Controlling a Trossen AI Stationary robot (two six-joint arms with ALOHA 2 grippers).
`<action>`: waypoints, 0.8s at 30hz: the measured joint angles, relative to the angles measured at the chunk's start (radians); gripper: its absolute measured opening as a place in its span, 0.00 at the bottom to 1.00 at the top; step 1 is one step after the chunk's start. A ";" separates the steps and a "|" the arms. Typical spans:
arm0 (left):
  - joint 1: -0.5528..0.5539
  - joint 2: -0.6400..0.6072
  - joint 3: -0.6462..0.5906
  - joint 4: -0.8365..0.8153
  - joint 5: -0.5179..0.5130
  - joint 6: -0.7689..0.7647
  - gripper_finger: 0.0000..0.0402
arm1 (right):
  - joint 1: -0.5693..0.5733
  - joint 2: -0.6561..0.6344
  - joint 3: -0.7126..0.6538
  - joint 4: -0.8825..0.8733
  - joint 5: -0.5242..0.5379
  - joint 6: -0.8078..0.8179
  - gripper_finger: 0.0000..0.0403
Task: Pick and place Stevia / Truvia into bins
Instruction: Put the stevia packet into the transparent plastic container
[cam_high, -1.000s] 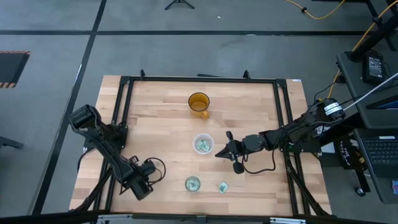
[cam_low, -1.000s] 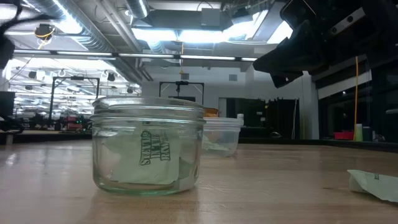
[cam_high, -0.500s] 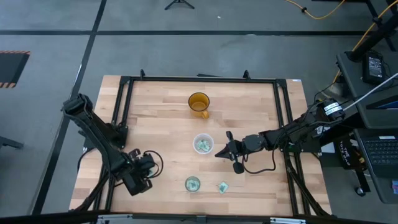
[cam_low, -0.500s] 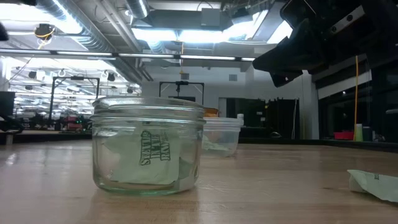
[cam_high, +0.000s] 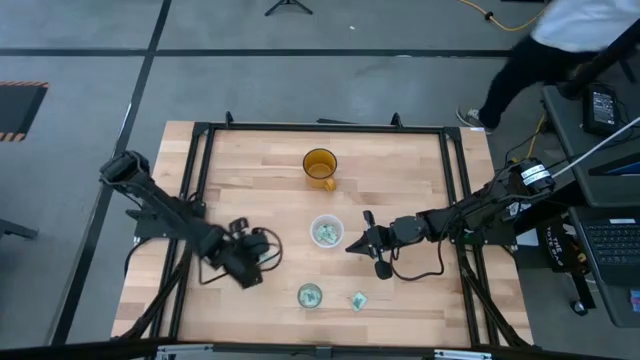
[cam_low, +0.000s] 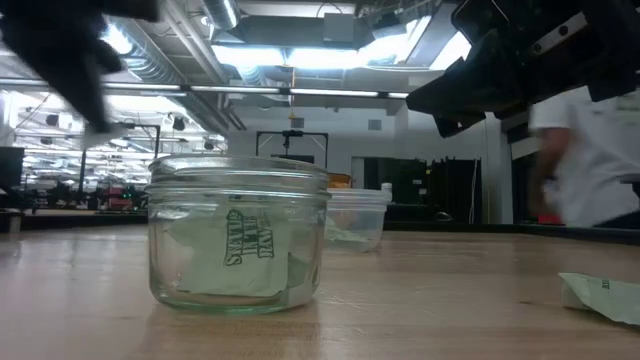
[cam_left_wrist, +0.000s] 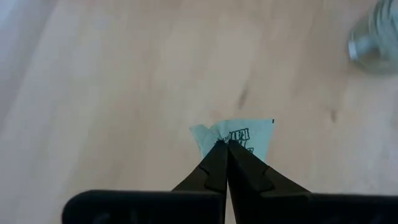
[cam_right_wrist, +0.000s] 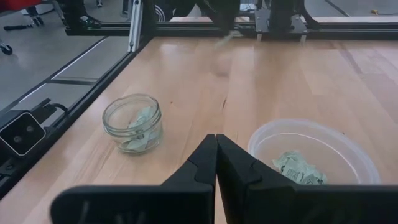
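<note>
My left gripper (cam_left_wrist: 225, 143) is shut on one green-and-white Stevia sachet (cam_left_wrist: 242, 137). In the high view it (cam_high: 260, 263) hangs over the table's near left part, left of the small greenish glass jar (cam_high: 310, 295). The jar holds sachets (cam_low: 248, 240), and so does the wider whitish bin (cam_high: 326, 231). Another sachet (cam_high: 358, 300) lies flat on the wood to the right of the jar. My right gripper (cam_right_wrist: 216, 140) is shut and empty. It (cam_high: 352, 243) hovers just right of the wide bin. My left gripper pinches the sachet between its two fingertips at a crumpled edge (cam_left_wrist: 214, 134). The rest of the paper sticks out past the fingers. The sachet is lifted clear of the table.
An orange translucent cup (cam_high: 320, 167) stands toward the far edge. A black frame (cam_high: 200, 130) rims the table. A person (cam_high: 560, 40) is walking beyond the far right corner, also seen in the low view (cam_low: 590, 160). Bare wood lies between my left gripper and the jar.
My left arm has swung from the near left corner toward the table's right and far side, closer to the jar, and it now blurs into the low view's upper left. A person has walked in past the far right corner. My right arm has kept still.
</note>
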 joint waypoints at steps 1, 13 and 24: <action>0.030 0.000 0.000 0.025 -0.002 0.056 0.00 | 0.000 0.000 0.000 0.000 0.000 0.000 0.03; 0.317 0.000 0.001 0.386 0.116 0.538 0.00 | 0.000 -0.057 0.000 -0.096 -0.001 -0.022 0.03; 0.435 0.085 0.002 0.491 0.257 0.691 0.00 | 0.008 -0.225 0.000 -0.303 0.001 0.025 0.03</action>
